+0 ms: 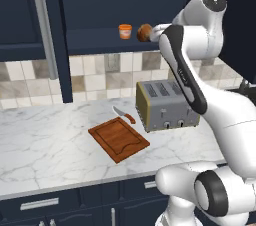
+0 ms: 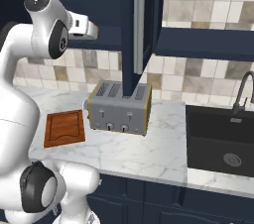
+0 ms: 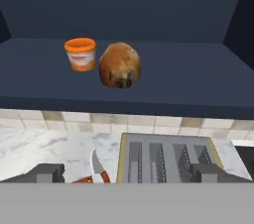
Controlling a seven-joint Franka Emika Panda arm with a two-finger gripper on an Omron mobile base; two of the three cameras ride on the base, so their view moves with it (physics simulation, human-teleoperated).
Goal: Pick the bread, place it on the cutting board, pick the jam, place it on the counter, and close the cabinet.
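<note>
**Hand at open cabinet, nothing held**

Left base: jam (image 1: pixel 125 31) & bread (image 1: pixel 144 32) side by side on cabinet (image 1: pixel 100 40) shelf; cutting board (image 1: pixel 118 138) on desk (image 1: pixel 45 145).
Hand view: hand (image 3: pixel 128 172) wide open, empty, short of bread (image 3: pixel 120 65).

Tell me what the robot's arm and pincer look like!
The arm is glossy white with rounded, chunky segments and dark grey joints, plus a dark band running along one segment. A round dark cap with small dots tops its upper joint. The pincer has two small, blocky dark grey fingertips.
</note>
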